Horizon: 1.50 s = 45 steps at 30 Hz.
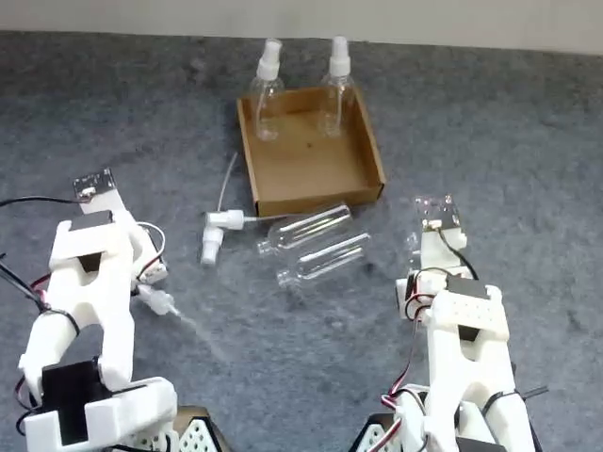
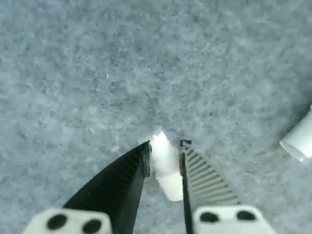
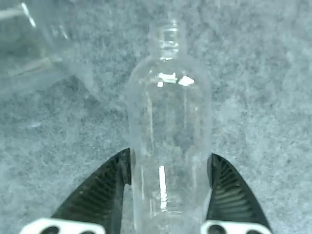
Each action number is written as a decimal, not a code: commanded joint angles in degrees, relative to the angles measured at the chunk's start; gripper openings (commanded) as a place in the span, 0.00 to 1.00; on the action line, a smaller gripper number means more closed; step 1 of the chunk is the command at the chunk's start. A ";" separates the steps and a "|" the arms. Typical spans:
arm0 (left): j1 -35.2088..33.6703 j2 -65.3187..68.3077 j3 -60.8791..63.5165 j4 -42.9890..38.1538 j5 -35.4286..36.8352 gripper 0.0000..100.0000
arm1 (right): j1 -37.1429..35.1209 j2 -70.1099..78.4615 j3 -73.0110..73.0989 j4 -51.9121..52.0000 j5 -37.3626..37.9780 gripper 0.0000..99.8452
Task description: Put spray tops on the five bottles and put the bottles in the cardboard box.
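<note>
My left gripper [image 2: 165, 146] is shut on a white spray top [image 2: 164, 168] just above the grey carpet; in the high view that spray top [image 1: 156, 300] sits at the left arm's tip, its thin tube trailing toward the front. My right gripper [image 3: 168, 161] is shut on a clear open-necked bottle [image 3: 168, 122], seen at the right [image 1: 429, 218]. Two more clear bottles [image 1: 306, 229] [image 1: 325, 260] lie in front of the cardboard box [image 1: 367, 141]. Two capped bottles [image 1: 268, 94] [image 1: 336, 89] stand at the box's back. Two loose spray tops [image 1: 224, 220] [image 1: 212, 248] lie left of the lying bottles.
Grey carpet covers the whole table. Part of a lying bottle [image 3: 39, 48] shows beyond the held one in the right wrist view. A loose white spray top [image 2: 298, 140] lies at the edge of the left wrist view. A thin dip tube [image 1: 226, 179] lies beside the box's left wall.
</note>
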 commanded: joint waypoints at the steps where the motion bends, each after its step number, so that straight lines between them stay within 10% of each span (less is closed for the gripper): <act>1: 1.01 0.57 -1.27 -0.53 0.18 0.00 | 0.31 0.31 1.98 -0.66 -0.44 0.15; 11: 9.01 0.40 -14.29 5.36 -17.05 0.01 | 0.31 0.31 1.98 -0.66 -0.44 0.15; 21: 8.04 0.66 -20.26 20.40 -10.37 0.03 | 0.31 0.31 1.98 -0.66 -0.44 0.15; 27: 2.15 0.48 -16.66 20.48 1.23 0.23 | 0.22 0.31 1.98 -0.66 -0.44 0.15; 45: 2.15 12.79 -13.32 8.88 -2.81 0.13 | 0.22 0.31 2.07 -0.66 -0.44 0.15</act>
